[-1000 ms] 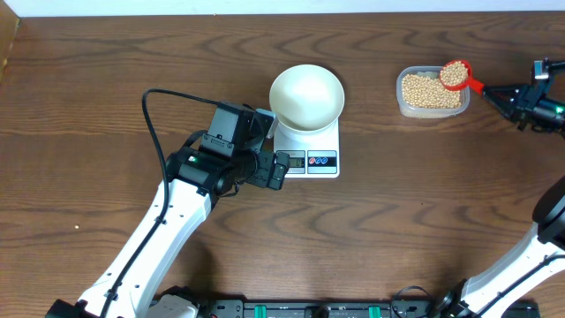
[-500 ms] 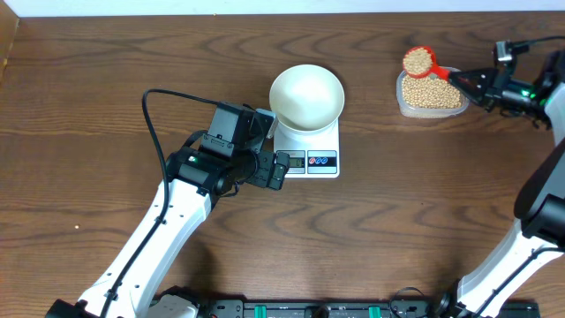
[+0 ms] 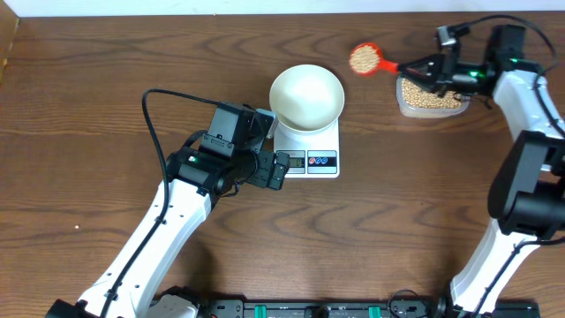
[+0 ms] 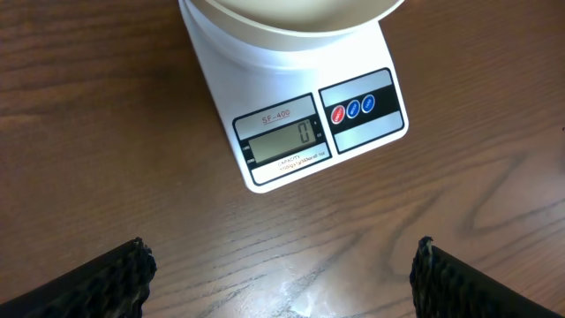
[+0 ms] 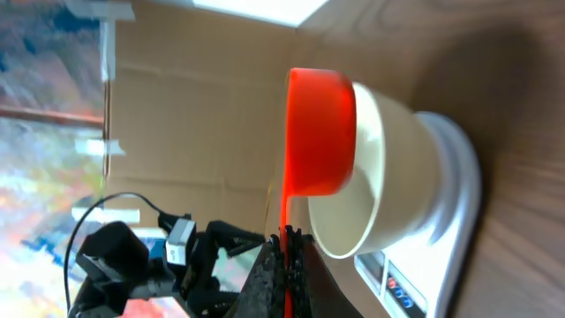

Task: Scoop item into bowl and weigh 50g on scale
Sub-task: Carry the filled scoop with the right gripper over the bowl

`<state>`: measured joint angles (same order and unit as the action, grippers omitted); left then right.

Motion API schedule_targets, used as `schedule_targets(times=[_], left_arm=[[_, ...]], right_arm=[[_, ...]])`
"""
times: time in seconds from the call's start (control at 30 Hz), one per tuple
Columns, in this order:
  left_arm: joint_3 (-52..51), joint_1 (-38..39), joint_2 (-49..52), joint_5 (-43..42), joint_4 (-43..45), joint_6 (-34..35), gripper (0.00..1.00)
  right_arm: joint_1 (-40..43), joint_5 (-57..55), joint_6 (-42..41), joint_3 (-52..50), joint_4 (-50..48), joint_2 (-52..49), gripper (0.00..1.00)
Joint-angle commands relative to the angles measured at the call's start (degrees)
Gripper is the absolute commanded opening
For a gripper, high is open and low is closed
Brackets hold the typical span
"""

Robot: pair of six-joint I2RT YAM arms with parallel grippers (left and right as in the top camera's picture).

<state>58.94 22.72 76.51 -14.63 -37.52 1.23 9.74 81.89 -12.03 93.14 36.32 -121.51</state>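
Jaws on the left gripper (image 4: 282, 274) stand wide apart with nothing between them. We see only brown wood grain between the two black, ribbed fingertips (image 4: 106, 278), which sit just off the display end of the scale (image 4: 221, 62). The right gripper (image 3: 422, 67) is pinched fully closed on the thin flat handle of a glossy red plastic scoop (image 3: 364, 59).

We read the scale as a flat white rectangle with rounded corners. Its small grey display (image 4: 281, 137) shows a zero, and beside it a dark panel carries round buttons (image 4: 353, 108), one red and the others blue. The bowl (image 3: 306, 95) rests on the scale's back half. It is round, smooth and matt white, about as wide as the scale, and its rim overhangs the platform.

The scoop's round cup is heaped with small, tan-yellow, pea-like beans (image 3: 362, 58). From overhead it hangs beyond the scale's far right corner, near the bowl's rim but apart from it. In the right wrist view the cup overlaps the bowl's wall, and we cannot tell how high it is above the rim. More beans fill a clear tub (image 3: 399, 99) of thin plastic with rounded corners, which stands well to the right of the scale on the dark, streaky wooden table (image 3: 397, 221).
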Motion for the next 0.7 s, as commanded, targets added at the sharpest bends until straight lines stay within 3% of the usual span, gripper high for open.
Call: schedule_targets(times=[0.0, 0.2, 0.53, 0.67], left_arm=[[-0.07, 0.13, 0.48, 0.59, -0.15, -0.59, 0.95], [-0.07, 0.13, 0.48, 0.59, -0.15, -0.59, 0.95], [-0.07, 0.13, 0.48, 0.57, -0.15, -0.59, 0.95], [-0.07, 0.13, 0.48, 0.59, -0.15, -0.59, 0.95]], right_arm=[[-2.82, 2.71, -1.70, -0.13, -0.17, -0.42, 0.01], [-7.52, 0.00, -1.70, -0.13, -0.09, -0.22, 0.01], [-13.60, -20.85, -1.84, -0.09, 1.07, 5.53, 0.01], [-15.15, -25.00, 2.58, -0.09, 1.55, 8.07, 0.01]])
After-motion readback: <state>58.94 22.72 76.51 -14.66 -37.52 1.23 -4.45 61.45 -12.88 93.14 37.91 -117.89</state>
